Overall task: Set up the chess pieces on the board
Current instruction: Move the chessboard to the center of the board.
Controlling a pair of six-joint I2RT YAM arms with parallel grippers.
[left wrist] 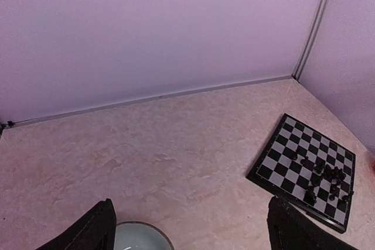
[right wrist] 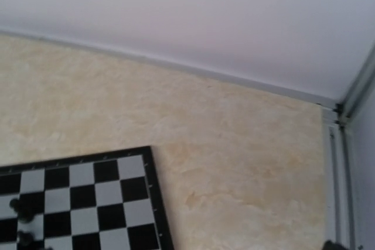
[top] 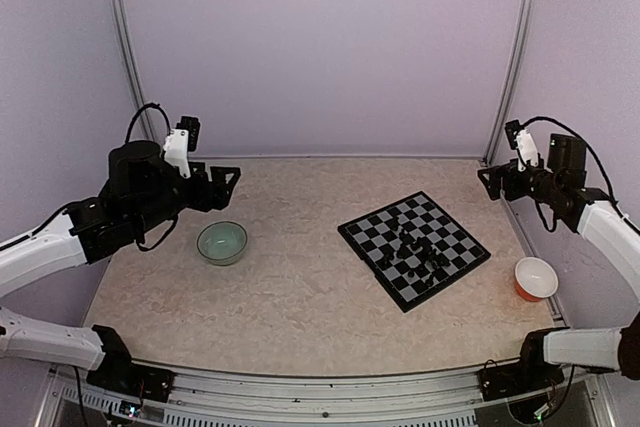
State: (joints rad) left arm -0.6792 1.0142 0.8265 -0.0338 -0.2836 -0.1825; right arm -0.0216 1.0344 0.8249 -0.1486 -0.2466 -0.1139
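Twice caught fingers spread wide and holding nothing: on the left gripper [top: 228, 187], high over the left side of the table [top: 300, 317] near a green bowl [top: 222, 243], and on the right gripper [top: 489, 181], high at the far right edge, beyond the board [top: 383, 228]. Found the board lying flat right of centre, turned corner-on to the arms. Made out the black pieces [top: 416, 250], too small to count or tell apart, in a loose cluster on the board's near-right half. Spotted an orange bowl [top: 536, 278] on the table just right of the board, not touching it. Glimpsed the left fingers [left wrist: 94, 229] as two dark tips well apart in the wrist view, with the green bowl's rim low between them.
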